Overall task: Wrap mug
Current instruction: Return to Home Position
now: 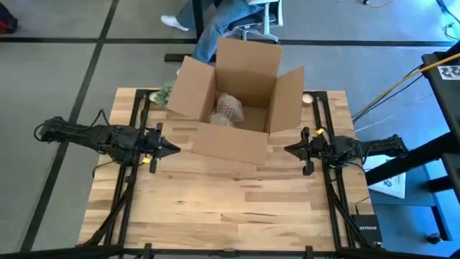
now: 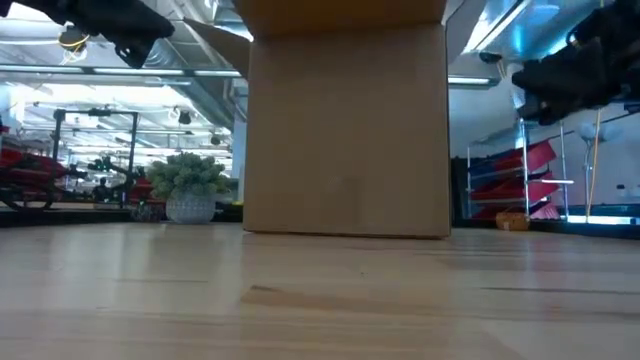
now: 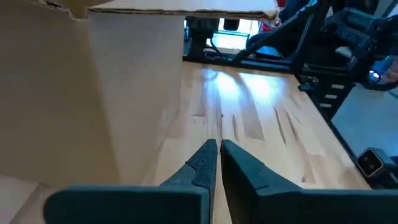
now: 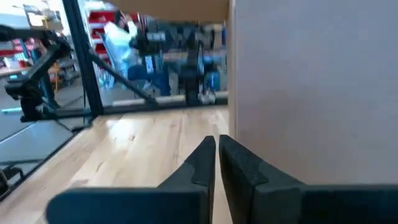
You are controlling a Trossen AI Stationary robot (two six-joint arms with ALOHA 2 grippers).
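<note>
A bubble-wrapped mug bundle (image 1: 230, 108) lay inside the open brown cardboard box (image 1: 231, 142), which stood toward the back of the pale wooden worktop (image 1: 230, 208). The wrap hid the mug's colour. The left pincer (image 1: 175, 147) and the right pincer (image 1: 289, 150) hovered just beside the box's front corners, both clenched on nothing. In my judgement, a careless swing from either arm could clip a wall or flap and shove the box. The only legible writing was on a small black device (image 1: 366, 232), apparently NETGEAR.
</note>
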